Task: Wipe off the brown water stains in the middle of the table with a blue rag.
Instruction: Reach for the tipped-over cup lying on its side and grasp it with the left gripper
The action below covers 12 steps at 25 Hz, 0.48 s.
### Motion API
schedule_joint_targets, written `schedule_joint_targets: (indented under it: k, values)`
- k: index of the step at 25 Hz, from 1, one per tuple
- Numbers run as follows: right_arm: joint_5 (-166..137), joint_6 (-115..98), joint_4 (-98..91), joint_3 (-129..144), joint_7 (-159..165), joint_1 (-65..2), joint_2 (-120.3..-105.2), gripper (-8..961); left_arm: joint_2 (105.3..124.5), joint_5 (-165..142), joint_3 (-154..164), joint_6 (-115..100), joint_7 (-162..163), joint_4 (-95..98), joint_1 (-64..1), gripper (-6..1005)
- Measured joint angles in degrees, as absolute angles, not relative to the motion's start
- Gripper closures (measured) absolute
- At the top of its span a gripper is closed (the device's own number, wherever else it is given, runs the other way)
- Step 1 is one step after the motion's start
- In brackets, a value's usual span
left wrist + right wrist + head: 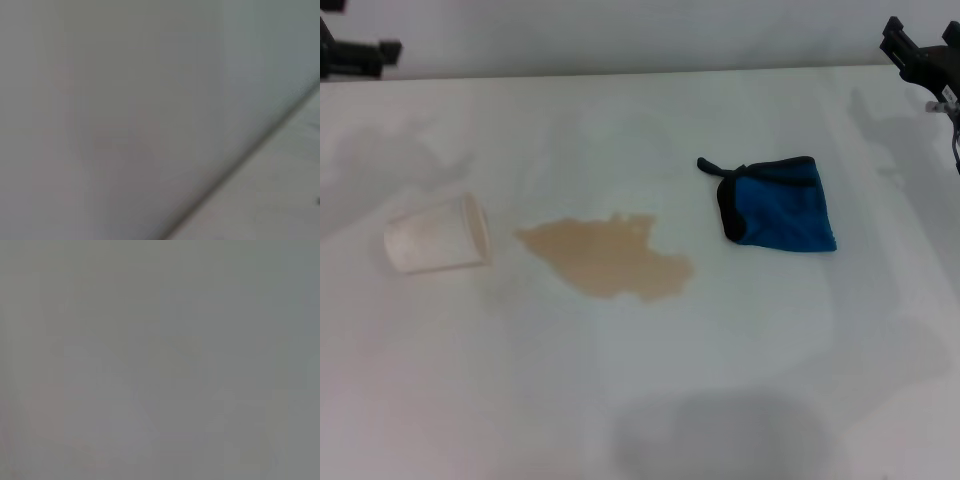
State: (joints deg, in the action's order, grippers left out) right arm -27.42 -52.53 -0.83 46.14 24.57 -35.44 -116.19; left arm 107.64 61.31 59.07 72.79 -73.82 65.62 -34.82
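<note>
The brown water stains [608, 255] form a flat tan puddle with ragged edges in the middle of the white table [740, 400]. The blue rag [778, 203] lies folded to the right of the puddle, with black edging and a short black loop at its far left corner. My left gripper [360, 55] is at the far left corner of the head view, high above the table. My right gripper [920, 55] is at the far right corner, also well away from the rag. The right wrist view shows only a grey blur.
A pale paper cup [438, 235] lies on its side to the left of the puddle, its mouth towards the puddle. The table's far edge [620, 72] runs along the top of the head view.
</note>
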Motion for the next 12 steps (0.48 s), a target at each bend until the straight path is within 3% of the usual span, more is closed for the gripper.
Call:
schedule_joint_targets:
  k: [5, 12]
  values:
    - [-27.4, -52.6, -0.7, 46.1, 25.8, -35.5, -116.19, 80, 106.01, 52.3, 58.0, 86.6, -73.5, 62.8, -40.2, 125]
    - [-27.4, -52.4, -0.7, 46.2, 25.8, -36.1, -116.19, 80, 105.53, 44.7, 57.8, 94.4, -74.5, 66.6, -41.9, 125]
